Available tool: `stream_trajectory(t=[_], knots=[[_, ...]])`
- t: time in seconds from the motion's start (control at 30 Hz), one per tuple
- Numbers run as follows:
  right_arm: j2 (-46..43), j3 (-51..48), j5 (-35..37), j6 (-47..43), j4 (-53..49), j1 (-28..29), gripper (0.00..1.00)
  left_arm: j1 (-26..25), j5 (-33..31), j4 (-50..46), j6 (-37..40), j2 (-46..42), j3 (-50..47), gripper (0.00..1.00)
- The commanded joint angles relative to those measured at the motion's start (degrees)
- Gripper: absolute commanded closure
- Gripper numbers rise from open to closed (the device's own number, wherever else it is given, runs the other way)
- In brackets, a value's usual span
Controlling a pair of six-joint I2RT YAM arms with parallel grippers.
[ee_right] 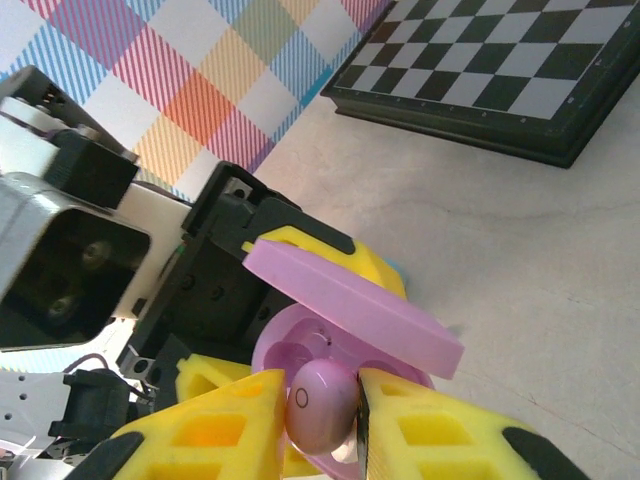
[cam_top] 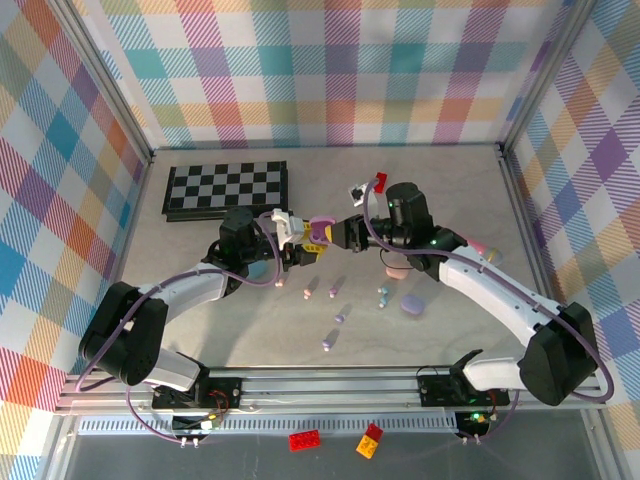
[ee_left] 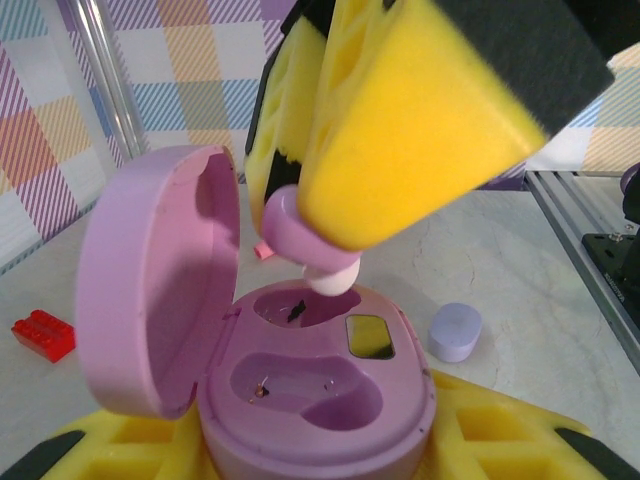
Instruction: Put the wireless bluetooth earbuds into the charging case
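Note:
An open pink charging case [ee_left: 320, 400] sits between my left gripper's [ee_left: 320, 455] yellow fingers [ee_left: 500, 440], lid [ee_left: 150, 290] swung up to the left. Both its sockets are bare. My right gripper [ee_right: 322, 410] is shut on a pink-purple earbud [ee_right: 322, 405], whose white tip [ee_left: 330, 282] hangs just above the far socket. In the top view the two grippers, left [cam_top: 297, 248] and right [cam_top: 338, 236], meet at the case [cam_top: 322, 224] mid-table. Several more pastel earbuds [cam_top: 335, 288] lie loose on the table in front of them.
A chessboard [cam_top: 227, 188] lies at the back left. A closed purple case [cam_top: 412, 303] and a pink one [cam_top: 397, 270] rest right of the loose buds, a blue one [cam_top: 258, 268] under the left arm. A red brick [cam_top: 379, 181] sits behind the right gripper.

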Motion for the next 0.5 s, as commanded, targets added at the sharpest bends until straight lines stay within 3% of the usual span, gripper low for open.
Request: stream_trajectory(t=[0.0,0.3,0.47], knots=[[0.66,-0.6,-0.04,0.06,2.2,-0.13,0.77,-0.58,1.61,2.91,-0.05,-1.7,0.99,0.61],[0.9,-0.2,1.89,-1.27,0.08,-0.13,0.76,-0.55,0.56,4.15,-0.57,-1.62,1.42,0.61],[0.38,0.4,2.28,-0.71,0.34,-0.13,0.65,-0.59,0.57,4.49,-1.29,-1.31,1.72,0.61]])
